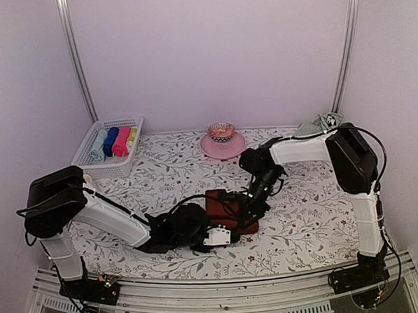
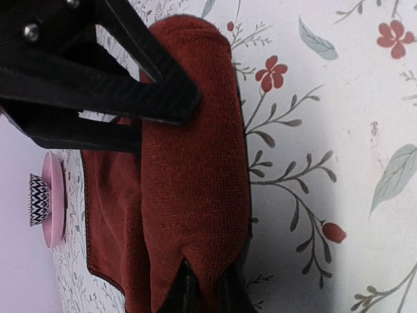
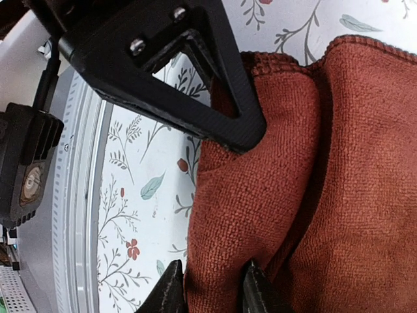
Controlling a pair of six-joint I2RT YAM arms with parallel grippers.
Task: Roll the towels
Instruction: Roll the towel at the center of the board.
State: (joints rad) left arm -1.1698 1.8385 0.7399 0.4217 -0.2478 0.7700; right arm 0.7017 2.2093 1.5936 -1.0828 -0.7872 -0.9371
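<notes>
Jaws of the left gripper (image 2: 192, 195) stand closed on the red-brown towel (image 1: 218, 201): in the left wrist view both its black fingertips pinch the near end of the thick roll at the bottom of the frame. The right gripper (image 3: 228, 208) meets the same towel from the other end, its fingers straddling a raised fold at the hem; whether it pinches that fold or merely rests around it I cannot tell. The towel lies in the centre of the top view on the floral worktop (image 1: 303, 215), partly rolled, with the roll running down the middle of the left wrist frame and a flat, unrolled part spread beside it toward the lower left. My judgement is that the rolling of this first towel is under way and not finished. The next move calls for both arms to turn the roll over the flat remainder together, with the ends level so that it does not cone or slacken. The sage-green towel (image 1: 319, 125) sits crumpled at the upper right of the top view, behind the right arm, not yet rolled. A white basket (image 1: 97, 169) with coloured rolled cloths (image 1: 113, 142) stands at the upper left, and a pink dish (image 1: 222, 143) at the upper centre.
</notes>
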